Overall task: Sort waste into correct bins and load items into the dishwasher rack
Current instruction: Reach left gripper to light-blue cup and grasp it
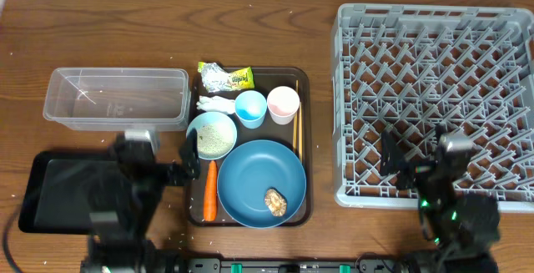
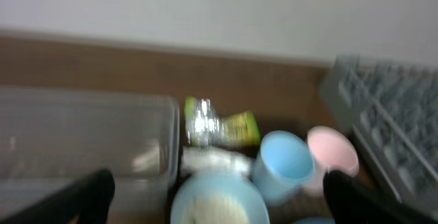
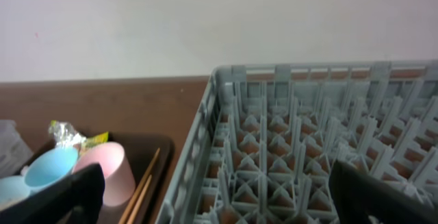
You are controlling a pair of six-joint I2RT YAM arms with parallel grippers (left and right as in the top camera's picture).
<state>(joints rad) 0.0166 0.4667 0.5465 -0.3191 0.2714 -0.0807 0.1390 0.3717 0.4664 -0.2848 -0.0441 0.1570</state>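
Observation:
On the brown serving tray point(image 1: 304, 81) lie a silver and yellow-green wrapper point(image 1: 224, 78), a white napkin point(image 1: 215, 104), a light-blue cup point(image 1: 249, 108), a pinkish cup point(image 1: 283, 104), a light-blue bowl point(image 1: 211, 134) holding rice, an orange carrot point(image 1: 210, 191), chopsticks point(image 1: 296, 118) and a blue plate point(image 1: 254, 177) carrying a brown lump point(image 1: 276, 199). My left gripper point(image 1: 188, 156) is open and empty just left of the bowl point(image 2: 215, 203). My right gripper point(image 1: 415, 158) is open and empty over the front of the grey rack point(image 1: 434, 64). The left wrist view is blurred.
The clear tub point(image 1: 117, 98) stands at the left, and the black tray point(image 1: 50, 194) lies in front of it under my left arm. The right wrist view shows the rack's wall point(image 3: 198, 148), with the chopsticks point(image 3: 140, 183) and pinkish cup point(image 3: 109, 169) to its left.

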